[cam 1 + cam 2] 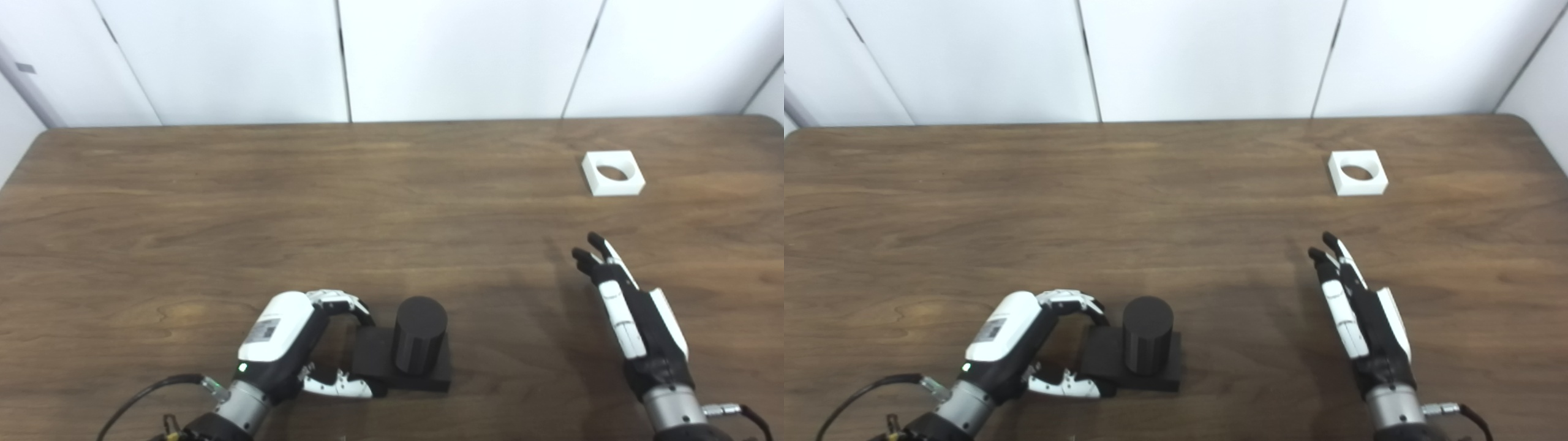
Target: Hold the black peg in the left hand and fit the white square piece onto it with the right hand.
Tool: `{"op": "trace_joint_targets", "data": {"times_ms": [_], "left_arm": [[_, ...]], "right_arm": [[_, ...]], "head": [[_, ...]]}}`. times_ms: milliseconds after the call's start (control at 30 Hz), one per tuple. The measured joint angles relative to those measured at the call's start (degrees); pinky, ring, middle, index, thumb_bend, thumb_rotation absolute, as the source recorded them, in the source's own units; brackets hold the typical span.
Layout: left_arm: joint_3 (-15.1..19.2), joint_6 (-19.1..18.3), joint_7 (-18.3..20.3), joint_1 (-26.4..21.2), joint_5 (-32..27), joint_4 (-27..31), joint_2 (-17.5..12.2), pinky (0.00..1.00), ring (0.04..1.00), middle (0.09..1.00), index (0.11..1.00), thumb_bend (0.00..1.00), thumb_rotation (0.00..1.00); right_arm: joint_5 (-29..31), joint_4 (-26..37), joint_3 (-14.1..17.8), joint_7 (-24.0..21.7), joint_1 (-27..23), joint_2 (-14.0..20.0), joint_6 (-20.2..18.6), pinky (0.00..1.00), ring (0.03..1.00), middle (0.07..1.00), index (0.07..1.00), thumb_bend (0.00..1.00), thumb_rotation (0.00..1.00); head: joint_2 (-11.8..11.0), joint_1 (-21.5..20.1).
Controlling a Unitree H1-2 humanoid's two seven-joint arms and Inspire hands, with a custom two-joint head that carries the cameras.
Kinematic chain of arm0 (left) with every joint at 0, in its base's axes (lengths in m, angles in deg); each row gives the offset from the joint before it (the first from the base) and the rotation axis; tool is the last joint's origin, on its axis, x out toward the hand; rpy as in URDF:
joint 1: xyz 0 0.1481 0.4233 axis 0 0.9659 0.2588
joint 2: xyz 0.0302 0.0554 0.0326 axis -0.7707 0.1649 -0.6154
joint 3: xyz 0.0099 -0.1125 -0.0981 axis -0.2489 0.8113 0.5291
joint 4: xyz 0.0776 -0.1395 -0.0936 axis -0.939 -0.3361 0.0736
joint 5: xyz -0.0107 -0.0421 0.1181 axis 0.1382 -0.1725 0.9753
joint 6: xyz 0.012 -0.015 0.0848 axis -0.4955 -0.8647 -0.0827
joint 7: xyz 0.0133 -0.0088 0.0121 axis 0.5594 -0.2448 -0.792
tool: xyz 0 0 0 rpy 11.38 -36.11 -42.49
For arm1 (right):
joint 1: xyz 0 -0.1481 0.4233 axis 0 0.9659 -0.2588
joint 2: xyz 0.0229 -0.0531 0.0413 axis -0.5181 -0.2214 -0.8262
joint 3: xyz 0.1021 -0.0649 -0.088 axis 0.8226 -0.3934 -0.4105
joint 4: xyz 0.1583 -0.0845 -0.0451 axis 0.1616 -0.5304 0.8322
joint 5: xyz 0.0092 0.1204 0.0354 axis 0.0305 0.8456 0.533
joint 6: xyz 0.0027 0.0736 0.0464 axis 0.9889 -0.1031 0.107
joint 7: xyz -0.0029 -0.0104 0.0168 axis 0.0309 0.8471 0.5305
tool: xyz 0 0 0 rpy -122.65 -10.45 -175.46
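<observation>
White wall panels back a brown wood-grain counter (257, 202). Low in the frame, left of centre, my left hand (288, 343) curls around the square base of the black peg (418, 343), fingers (343, 301) and thumb at its edges. My right hand (631, 312), lower right, is spread flat, holding nothing. At upper right, well apart, lies the white square piece (612, 173), its round hole unfilled. A small label on my left hand is unreadable.

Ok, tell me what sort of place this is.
Probably a lab or test bench, not a home: a bare wooden table against plain white wall panels, with only a black peg on its base and a white square piece laid out.
</observation>
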Motion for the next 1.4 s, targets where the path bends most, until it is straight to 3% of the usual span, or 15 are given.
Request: {"op": "trace_joint_targets", "data": {"times_ms": [400, 567, 667, 733, 833, 900, 1033, 1233, 1400], "left_arm": [[-1.72, 5.01, -5.14, 0.60, 13.23, -1.97, 0.54, 0.84, 0.783, 0.711, 0.485, 0.52, 0.05], [-1.80, 5.84, -5.88, 0.77, 15.13, -1.96, 0.77, 0.83, 0.785, 0.711, 0.485, 0.52, 0.05], [-1.76, 5.84, -5.86, 0.82, 15.60, -1.96, 1.23, 0.83, 0.788, 0.712, 0.485, 0.52, 0.05], [-1.69, 5.82, -5.83, 0.95, 15.72, -1.96, 1.53, 0.83, 0.789, 0.711, 0.485, 0.52, 0.05], [-1.50, 5.79, -5.32, 1.00, 15.76, -1.83, 1.76, 0.82, 0.787, 0.710, 0.485, 0.52, 0.05], [-1.31, 5.75, -4.93, 1.04, 15.76, -1.67, 1.83, 0.82, 0.786, 0.709, 0.485, 0.52, 0.05], [-1.00, 5.73, -4.38, 1.21, 15.76, -1.44, 1.96, 0.81, 0.780, 0.705, 0.485, 0.52, 0.05], [-0.82, 5.78, -4.24, 1.47, 15.74, -1.40, 2.35, 0.81, 0.785, 0.708, 0.485, 0.52, 0.05], [-0.47, 6.01, -4.63, 2.14, 15.73, -1.34, 2.36, 0.79, 0.776, 0.704, 0.485, 0.52, 0.05]], "right_arm": [[0.58, 1.10, 0.03, 0.00, -0.16, 0.01, -1.15, 0.96, 0.915, 0.899, 0.952, 0.50, 1.00], [1.55, 1.89, 0.66, -0.01, -1.02, 0.11, -2.36, 0.99, 0.917, 0.897, 0.947, 0.52, 1.00], [0.54, 3.09, 0.95, -0.15, -3.00, 0.64, -3.22, 0.97, 0.923, 0.900, 0.928, 0.56, 0.92], [-0.93, 4.04, 1.07, -0.69, -4.79, 1.31, -4.68, 0.94, 0.931, 0.914, 0.924, 0.57, 0.81], [-3.96, 4.17, 1.08, -2.88, -7.94, 5.37, -7.39, 0.89, 0.921, 0.924, 0.925, 0.59, 0.65], [-6.29, 4.10, 1.19, -4.39, -10.00, 8.71, -8.38, 0.89, 0.923, 0.930, 0.924, 0.67, 0.48], [-11.29, 2.20, 2.05, -7.98, -15.80, 14.14, -9.71, 0.90, 0.929, 0.938, 0.921, 0.75, 0.29], [-17.25, -3.75, 1.97, -15.22, -24.64, 22.09, -9.80, 0.89, 0.946, 0.950, 0.907, 0.83, 0.18], [-20.25, -10.04, 0.88, -17.53, -29.44, 26.52, -9.21, 0.86, 0.951, 0.942, 0.879, 0.90, 0.13]], "head": [[0.35, -1.32], [0.09, -1.85], [-0.09, -2.29], [-0.52, -3.07], [-0.70, -3.60], [-1.14, -4.48], [-1.58, -4.92], [-2.46, -4.48], [-4.21, -7.64]]}}
